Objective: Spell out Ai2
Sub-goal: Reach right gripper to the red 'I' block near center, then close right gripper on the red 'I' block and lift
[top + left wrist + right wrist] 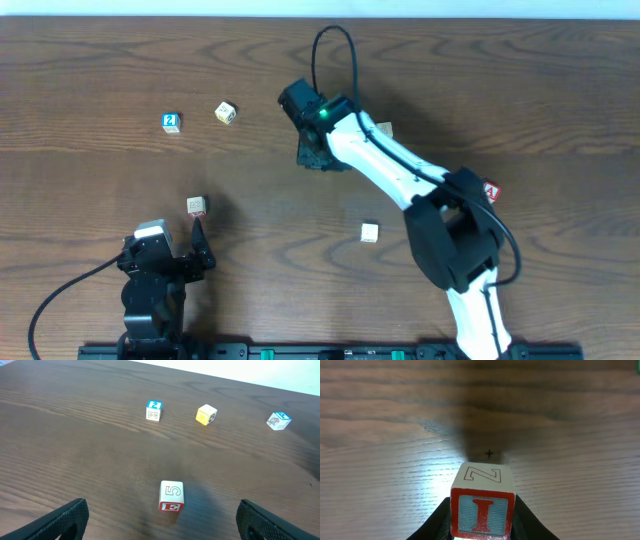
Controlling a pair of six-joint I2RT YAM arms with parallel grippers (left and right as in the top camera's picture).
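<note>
My right gripper (482, 527) is shut on a red-framed block with the letter I (482, 512) facing the camera and a Z on top. In the overhead view it (318, 150) is at the table's upper middle. A block with a blue 2 (171, 122) lies at the upper left and shows in the left wrist view (154, 410). A red A block (491, 190) lies at the right, beside the right arm. My left gripper (175, 258) is open and empty at the lower left, its fingers wide apart (162, 532).
A 5/E block (171, 495) lies just ahead of the left gripper (196, 206). A yellow block (206, 414) sits right of the 2 block. A blue-and-white block (278, 420) lies farther right. Pale blocks lie at lower middle (370, 233) and beside the right arm (385, 130).
</note>
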